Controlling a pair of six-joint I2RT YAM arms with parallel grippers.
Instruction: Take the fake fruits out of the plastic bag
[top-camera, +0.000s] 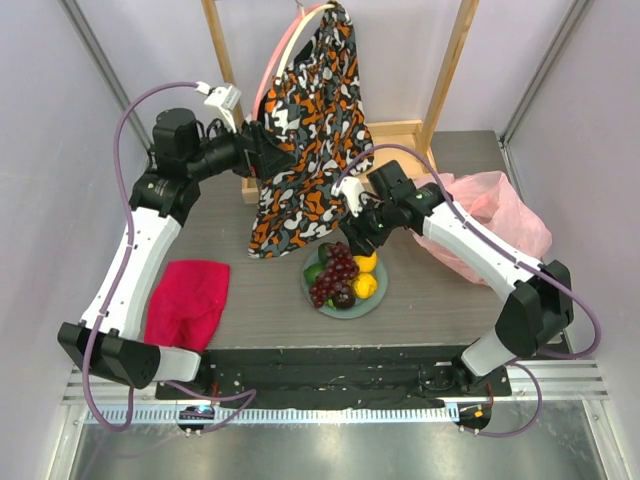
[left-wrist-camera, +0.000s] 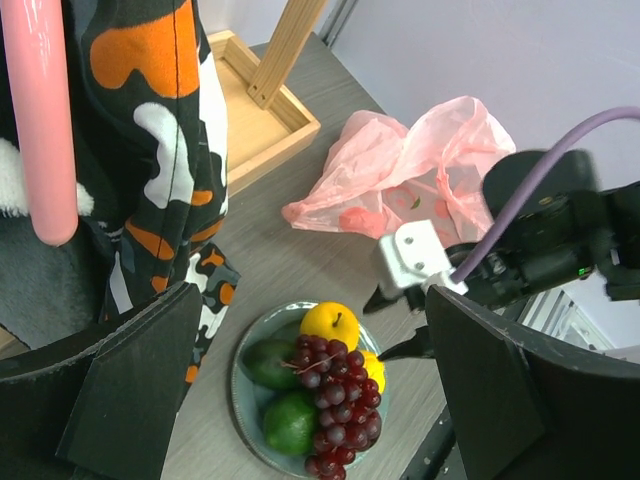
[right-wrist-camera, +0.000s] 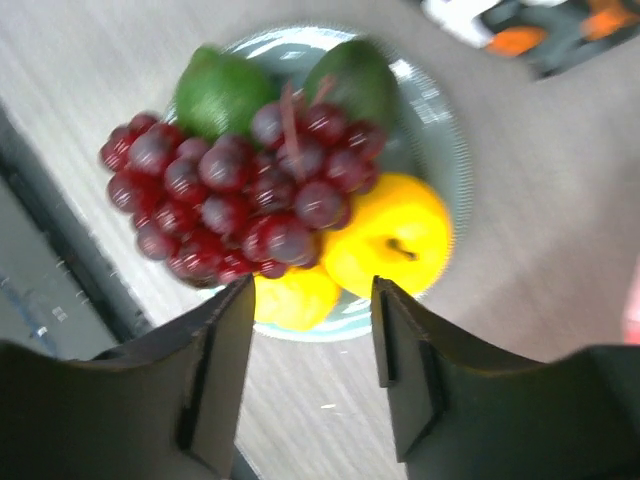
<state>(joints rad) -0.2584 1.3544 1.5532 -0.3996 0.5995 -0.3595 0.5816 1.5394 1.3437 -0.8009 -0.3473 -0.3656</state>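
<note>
The fake fruits lie on a grey-green plate (top-camera: 375, 302): a purple grape bunch (top-camera: 335, 272), two green ones (top-camera: 315, 272) and two yellow ones (top-camera: 366, 263). My right gripper (top-camera: 362, 238) hovers over the plate's far right edge, open with nothing between its fingers. In the right wrist view the right gripper (right-wrist-camera: 312, 340) sits just above a yellow fruit (right-wrist-camera: 295, 298) and the grapes (right-wrist-camera: 230, 190). The pink plastic bag (top-camera: 500, 215) lies crumpled at the right, behind the right arm. My left gripper (top-camera: 262, 150) stands wide open high at the patterned garment, looking down on the plate (left-wrist-camera: 240, 400) and bag (left-wrist-camera: 410, 175).
An orange-black-white garment (top-camera: 310, 140) hangs from a pink hanger (left-wrist-camera: 40, 120) on a wooden frame (top-camera: 400, 135) at the back. A red cloth (top-camera: 188, 302) lies at the front left. A black strip runs along the table's near edge.
</note>
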